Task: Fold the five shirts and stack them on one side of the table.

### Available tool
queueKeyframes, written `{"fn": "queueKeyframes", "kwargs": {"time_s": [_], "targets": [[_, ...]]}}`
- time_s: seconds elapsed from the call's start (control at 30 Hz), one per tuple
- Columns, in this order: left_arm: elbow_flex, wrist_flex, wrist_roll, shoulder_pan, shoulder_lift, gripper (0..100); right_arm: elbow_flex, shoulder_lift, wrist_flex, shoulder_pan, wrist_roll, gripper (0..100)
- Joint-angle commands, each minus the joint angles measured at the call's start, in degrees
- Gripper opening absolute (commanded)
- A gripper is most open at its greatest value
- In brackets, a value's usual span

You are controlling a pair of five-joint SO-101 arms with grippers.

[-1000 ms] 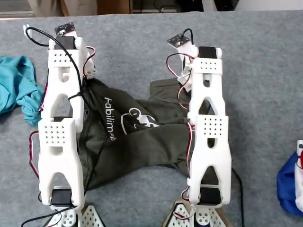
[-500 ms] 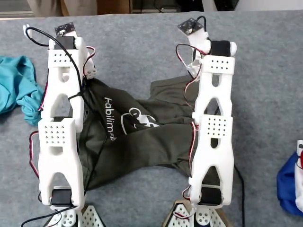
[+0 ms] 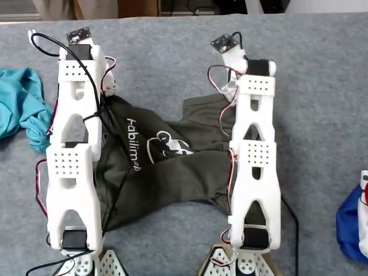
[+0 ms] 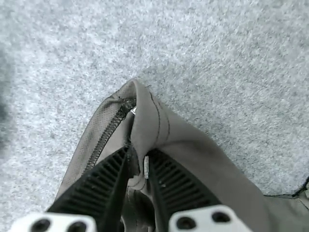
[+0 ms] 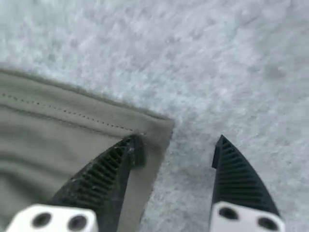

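An olive-green shirt [image 3: 172, 167] lies crumpled and unfolded on the grey felt surface [image 3: 155, 57], its white print facing up. It spreads between the two white arms and runs partly under both.

The left arm [image 3: 75, 167] stretches along the olive-green shirt's left edge. The left claw [image 4: 137, 157] is clamped tight on a ridge of the olive-green shirt [image 4: 193, 145]. The cloth is pinched between the two black ribbed fingers [image 4: 106, 181] and rises above them in a narrow fold with a stitched seam. Bare grey surface lies just beyond that fold.

The right arm [image 3: 256, 167] stretches along the shirt's right side, reaching to the sleeve at its far right corner. The right claw [image 5: 177, 145] stands spread wide and grips nothing. One finger [image 5: 111, 169] sits over the hemmed corner of the olive-green shirt [image 5: 58, 125]; whether it touches the cloth I cannot tell. The other finger [image 5: 234, 174] is over bare surface just beside that corner.

A teal shirt [image 3: 20, 106] lies bunched well to the left of the olive-green shirt. A blue shirt [image 3: 349, 224] lies bunched well to its right.
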Motion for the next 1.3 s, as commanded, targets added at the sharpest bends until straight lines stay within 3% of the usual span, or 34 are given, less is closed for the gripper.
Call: {"fn": "queueKeyframes", "kwargs": {"time_s": [0.0, 0.07, 0.33, 0.77, 1.0, 1.27], "targets": [[-2.7, 0.5, 0.0, 0.0, -1.0, 2, -0.1, -1.4, 2.2, -1.2, 1.6, 25.9], [-2.7, 0.5, 0.0, 0.0, -1.0, 2, -0.1, -1.4, 4.0, -1.8, 4.0, 24.6], [-2.7, 1.2, 0.0, 0.0, -1.0, 2, 0.0, -0.9, 6.7, -3.7, 12.0, 2.7], [-5.3, 1.3, 0.0, -1.7, -1.1, 2, -5.8, -3.6, 8.7, 0.0, 11.8, 1.9], [-14.9, 3.3, 0.1, -3.0, -1.1, 2, -5.8, -15.0, 8.7, 3.7, 4.9, 0.5], [-12.5, 3.4, 0.1, -3.0, -3.5, 2, -5.1, -26.8, 9.1, 5.5, 4.7, 0.6]]}}
